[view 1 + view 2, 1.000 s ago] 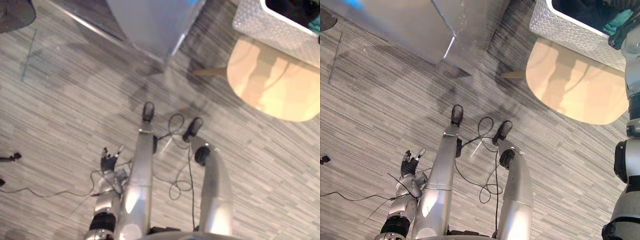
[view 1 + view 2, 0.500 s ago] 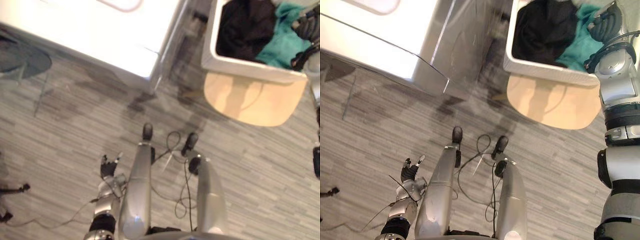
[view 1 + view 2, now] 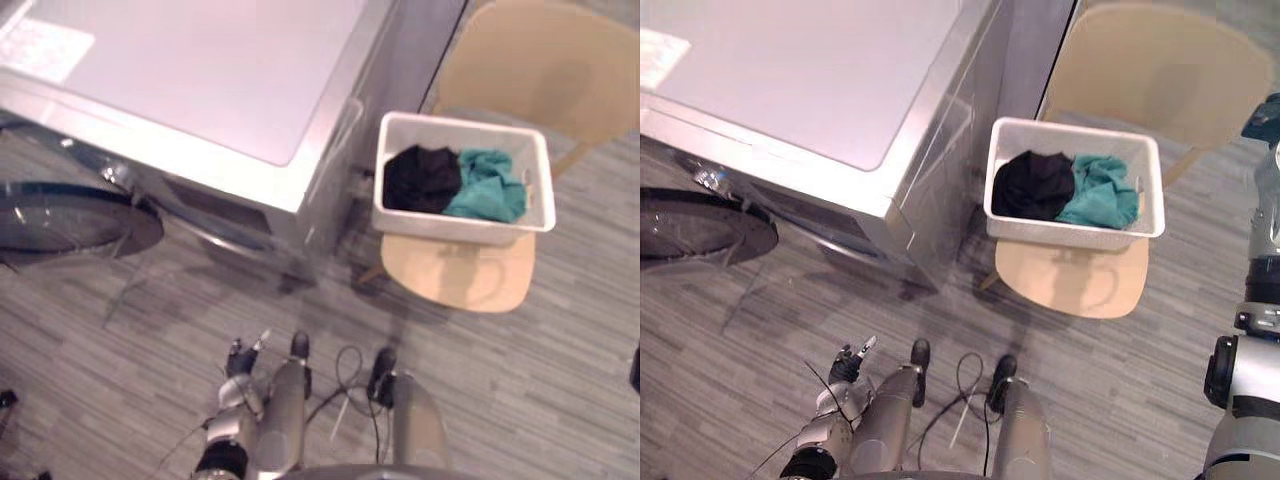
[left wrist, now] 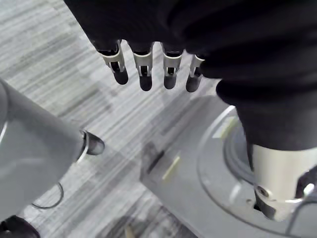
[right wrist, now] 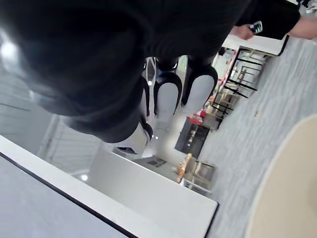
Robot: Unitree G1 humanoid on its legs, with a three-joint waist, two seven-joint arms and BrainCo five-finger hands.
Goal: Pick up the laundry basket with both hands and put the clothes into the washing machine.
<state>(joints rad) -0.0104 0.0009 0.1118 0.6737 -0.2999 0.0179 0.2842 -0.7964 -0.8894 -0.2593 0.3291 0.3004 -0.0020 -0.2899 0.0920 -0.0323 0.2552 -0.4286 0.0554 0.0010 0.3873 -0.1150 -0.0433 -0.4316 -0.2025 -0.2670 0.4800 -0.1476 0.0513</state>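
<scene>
Left hand [image 4: 144, 69] hung low over the floor [image 3: 560, 400], spread straight and holding nothing; the right hand [image 5: 168, 96] was curled. The white basket [image 3: 460, 226] sat on the chair [image 3: 455, 275], just right of the washing machine [image 3: 200, 90], holding black clothes [image 3: 422, 178] and teal clothes [image 3: 485, 185]. It looked stiff and light, probably best gripped at its left and right rims. The machine's side crowded its left, the door [image 3: 60, 215] hung open farther left, and open floor lay near.
</scene>
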